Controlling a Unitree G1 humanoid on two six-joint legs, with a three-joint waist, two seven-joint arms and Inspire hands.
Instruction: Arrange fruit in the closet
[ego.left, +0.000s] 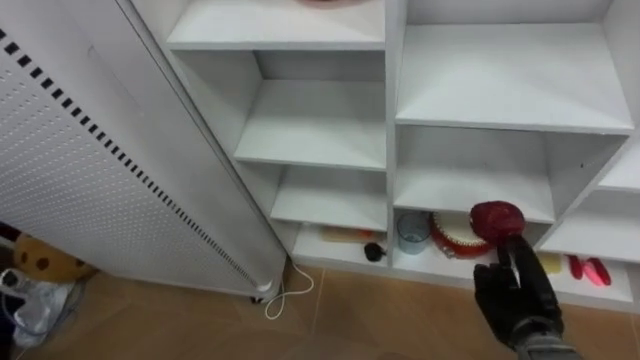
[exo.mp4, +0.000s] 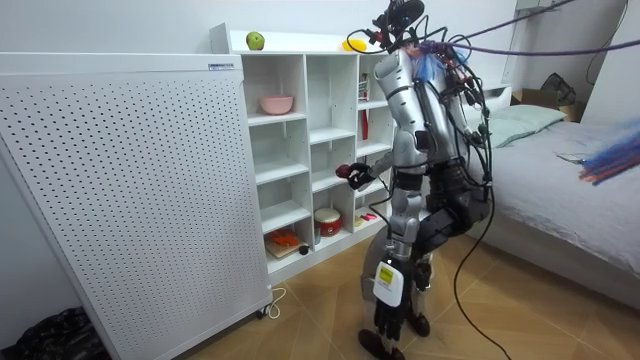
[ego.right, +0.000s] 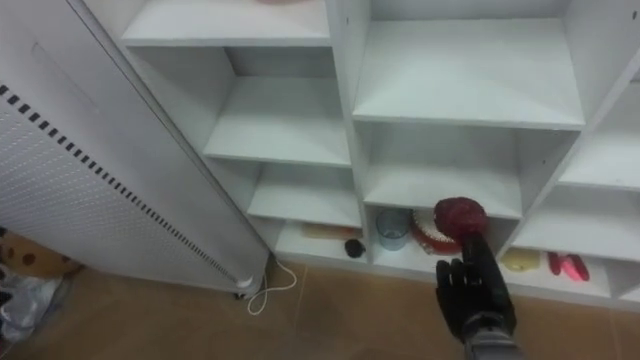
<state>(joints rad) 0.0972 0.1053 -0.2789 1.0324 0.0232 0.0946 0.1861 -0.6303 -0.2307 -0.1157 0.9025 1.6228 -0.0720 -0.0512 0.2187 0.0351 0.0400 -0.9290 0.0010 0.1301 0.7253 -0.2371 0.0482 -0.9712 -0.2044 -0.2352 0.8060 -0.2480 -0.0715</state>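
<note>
— Any writing to read?
— None legible. A small dark-printed label (exo.mp4: 222, 66) sits on the top edge of the white perforated panel (exo.mp4: 130, 190), upper left of the room view, too small to make out.

Pink bowl (ego.left: 335, 2) is cut off by the top edge. On the bottom shelf (ego.left: 422, 263), the round red-and-white container (ego.left: 452, 237) is partly hidden behind the red fruit (ego.left: 497, 218) gripped by the right hand (ego.left: 517, 295), whose wrist runs off the bottom edge. Small dark thing (ego.left: 375, 251) is too small to tell. Yellow thing (ego.left: 549, 263) is half behind the hand. Pink items (ego.left: 590, 270) are blurred.
</note>
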